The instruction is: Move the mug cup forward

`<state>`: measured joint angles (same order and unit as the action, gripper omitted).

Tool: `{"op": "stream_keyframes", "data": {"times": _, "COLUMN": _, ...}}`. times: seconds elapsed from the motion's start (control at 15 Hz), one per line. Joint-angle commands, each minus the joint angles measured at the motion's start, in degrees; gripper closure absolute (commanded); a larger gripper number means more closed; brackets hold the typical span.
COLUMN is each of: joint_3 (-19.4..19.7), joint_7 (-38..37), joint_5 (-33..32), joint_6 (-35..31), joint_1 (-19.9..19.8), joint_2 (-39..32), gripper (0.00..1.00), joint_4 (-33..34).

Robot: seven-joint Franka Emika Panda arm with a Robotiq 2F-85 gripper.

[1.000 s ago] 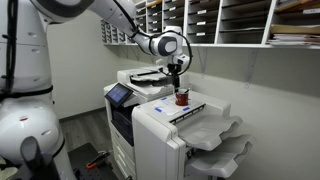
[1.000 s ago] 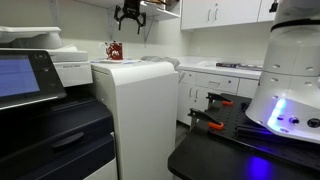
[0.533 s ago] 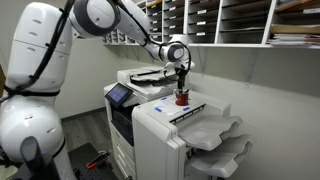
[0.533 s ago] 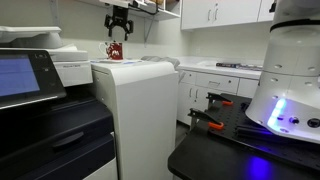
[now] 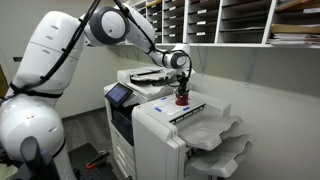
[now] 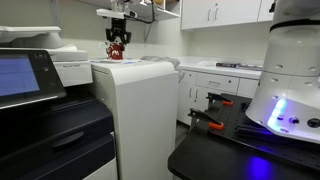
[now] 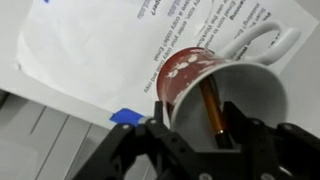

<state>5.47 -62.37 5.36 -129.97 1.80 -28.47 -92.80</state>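
The mug cup (image 5: 182,99) is small and dark red and stands on a printed sheet on top of the large white printer (image 5: 160,125). It also shows in an exterior view (image 6: 115,52). In the wrist view the mug (image 7: 182,72) is red outside and white inside, with a white handle at upper right and a brown stick in it. My gripper (image 5: 181,88) hangs right over it, also in an exterior view (image 6: 118,40). In the wrist view the gripper (image 7: 198,132) is open. Its left finger is outside the red wall and its right finger is over the mug's mouth.
A printed paper sheet (image 7: 100,45) lies under the mug. Wall pigeonhole shelves (image 5: 230,20) run close above and behind the printer. Output trays (image 5: 222,135) stick out at the printer's side. White cabinets (image 6: 220,12) and a counter lie beyond.
The gripper has come down from above until its fingers reach the mug's rim. The arm's upper links have moved. The mug has not moved.
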Motion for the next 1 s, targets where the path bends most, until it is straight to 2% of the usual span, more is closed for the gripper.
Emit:
{"op": "stream_keyframes", "data": {"times": 0.0, "joint_3": 0.8, "joint_7": -0.3, "joint_5": -0.3, "joint_6": 3.0, "joint_1": 1.1, "joint_2": -0.1, "gripper": 0.63, "joint_4": 1.1}}
{"op": "stream_keyframes", "data": {"times": 0.2, "joint_3": 0.6, "joint_7": -0.1, "joint_5": -0.2, "joint_6": 3.3, "joint_1": 1.6, "joint_2": 0.5, "gripper": 0.87, "joint_4": 0.5}}
{"op": "stream_keyframes", "data": {"times": 0.33, "joint_3": 0.5, "joint_7": 0.0, "joint_5": -0.2, "joint_6": 3.3, "joint_1": 1.8, "joint_2": 1.4, "gripper": 0.99, "joint_4": -0.4}}
{"op": "stream_keyframes", "data": {"times": 0.47, "joint_3": 0.3, "joint_7": 0.7, "joint_5": -0.2, "joint_6": 2.9, "joint_1": 2.2, "joint_2": 2.9, "gripper": 0.95, "joint_4": -2.3}}
{"op": "stream_keyframes", "data": {"times": 0.93, "joint_3": -0.7, "joint_7": 3.8, "joint_5": -2.6, "joint_6": 3.2, "joint_1": 4.4, "joint_2": 12.3, "gripper": 0.94, "joint_4": -14.6}}
